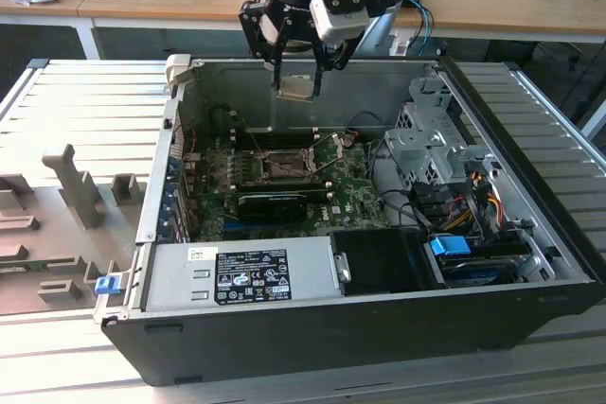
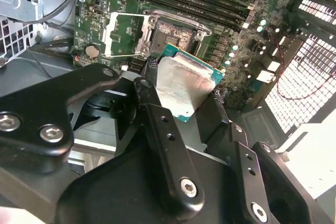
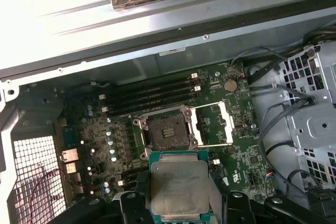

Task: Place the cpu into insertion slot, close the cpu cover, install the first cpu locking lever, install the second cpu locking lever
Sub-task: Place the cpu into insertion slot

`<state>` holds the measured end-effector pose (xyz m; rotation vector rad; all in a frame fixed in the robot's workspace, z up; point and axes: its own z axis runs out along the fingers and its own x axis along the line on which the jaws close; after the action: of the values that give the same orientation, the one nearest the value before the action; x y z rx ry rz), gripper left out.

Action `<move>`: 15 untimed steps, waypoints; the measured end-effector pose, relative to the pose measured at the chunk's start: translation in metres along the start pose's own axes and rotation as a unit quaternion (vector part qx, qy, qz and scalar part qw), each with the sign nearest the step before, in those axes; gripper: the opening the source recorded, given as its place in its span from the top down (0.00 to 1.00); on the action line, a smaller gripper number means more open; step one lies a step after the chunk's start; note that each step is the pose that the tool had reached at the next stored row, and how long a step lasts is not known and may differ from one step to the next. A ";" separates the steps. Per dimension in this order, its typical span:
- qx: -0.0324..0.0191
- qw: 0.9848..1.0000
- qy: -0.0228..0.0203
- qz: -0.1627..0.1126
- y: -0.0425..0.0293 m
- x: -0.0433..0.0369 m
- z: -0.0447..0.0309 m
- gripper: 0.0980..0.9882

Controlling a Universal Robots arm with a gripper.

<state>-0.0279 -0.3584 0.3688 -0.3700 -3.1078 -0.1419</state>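
Hand (image 1: 296, 79) found clenched on the cpu (image 1: 294, 91), which it grips by two opposite edges. We see the chip held in the air above the open computer case (image 1: 284, 314), near the case's far wall and well clear of the motherboard (image 1: 352, 192). In both wrist views the cpu's (image 3: 178, 187) silver-grey metal top faces the camera, with its green border showing between the black fingers (image 2: 157, 124).

We note the insertion slot (image 3: 167, 131) lying uncovered on the board, dark inside a metallic rim, with nothing seated in it. The cpu cover (image 3: 228, 124) is swung fully open and lies flat just beside the slot, green board showing through its window. Memory slots (image 3: 152, 97) run between the slot and the far wall. The case rests on a ribbed grey table (image 1: 85, 82).
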 end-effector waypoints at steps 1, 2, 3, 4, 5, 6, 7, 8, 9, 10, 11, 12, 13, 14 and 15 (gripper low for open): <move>0.000 1.000 0.000 0.002 0.0000 0.0000 0.0000 0.51; 0.000 1.000 0.000 0.004 0.0000 0.0000 0.0001 0.51; 0.000 1.000 -0.001 0.007 0.0000 0.0000 0.0001 0.51; 0.000 1.000 -0.001 0.009 0.0000 0.0000 0.0001 0.51; 0.000 1.000 -0.001 0.010 0.0000 0.0000 0.0001 0.51; 0.000 1.000 -0.001 0.014 0.0000 0.0000 0.0001 0.51; 0.000 1.000 -0.002 0.017 0.0000 0.0000 0.0001 0.51; 0.000 1.000 -0.002 0.018 0.0000 0.0000 0.0002 0.51; 0.000 1.000 -0.002 0.020 0.0000 0.0000 0.0002 0.51; 0.000 1.000 -0.002 0.022 0.0000 0.0000 0.0002 0.51; 0.000 1.000 -0.002 0.023 0.0000 0.0000 0.0002 0.51; 0.000 1.000 -0.002 0.025 0.0000 0.0000 0.0002 0.51; 0.000 1.000 -0.002 0.027 0.0000 0.0000 0.0002 0.51; 0.000 1.000 -0.003 0.029 0.0000 0.0000 0.0002 0.51; 0.000 1.000 -0.003 0.030 0.0000 0.0000 0.0003 0.51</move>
<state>-0.0279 -0.3584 0.3685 -0.4638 -3.0981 -0.1416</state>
